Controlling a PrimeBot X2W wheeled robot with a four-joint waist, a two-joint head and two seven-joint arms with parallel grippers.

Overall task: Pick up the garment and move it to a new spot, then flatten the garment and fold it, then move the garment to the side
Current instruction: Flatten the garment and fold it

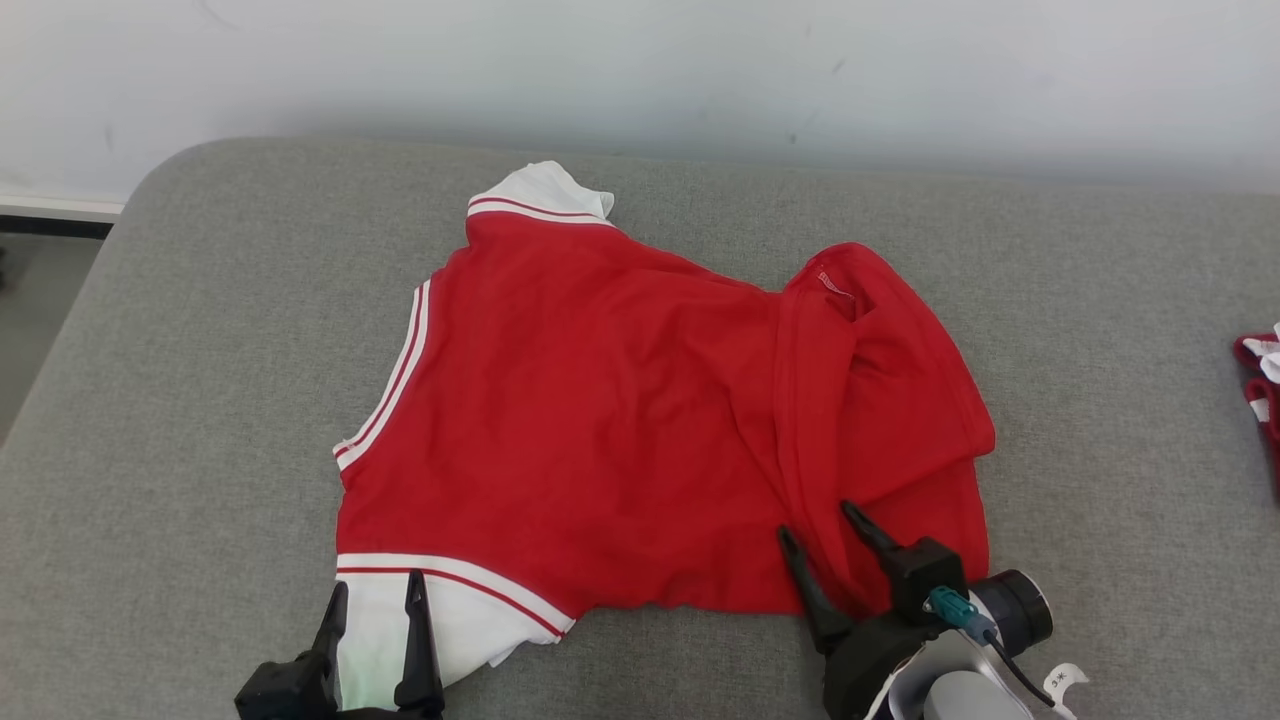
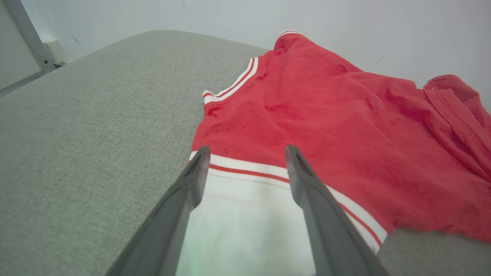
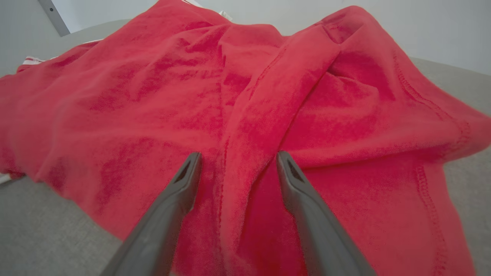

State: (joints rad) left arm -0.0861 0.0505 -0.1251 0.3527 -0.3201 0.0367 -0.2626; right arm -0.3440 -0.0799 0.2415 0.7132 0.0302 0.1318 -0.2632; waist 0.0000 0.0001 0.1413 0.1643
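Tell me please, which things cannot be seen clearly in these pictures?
Head view, right edge: a red-and-white item, cut off by the frame; what it is cannot be told.
Head view: the small tag on the folded hem of the garment, too small to read.
Wrist views: whether the left pincer and right pincer touch the garment; the low angle hides contact.

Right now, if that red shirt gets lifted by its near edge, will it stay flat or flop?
Probably flop: the red shirt lies in soft folds, with a raised ridge between the open fingers of the right end effector. It looks light and thin, so it should drape. On the textured grey cushion it would likely drag and bunch rather than slide.
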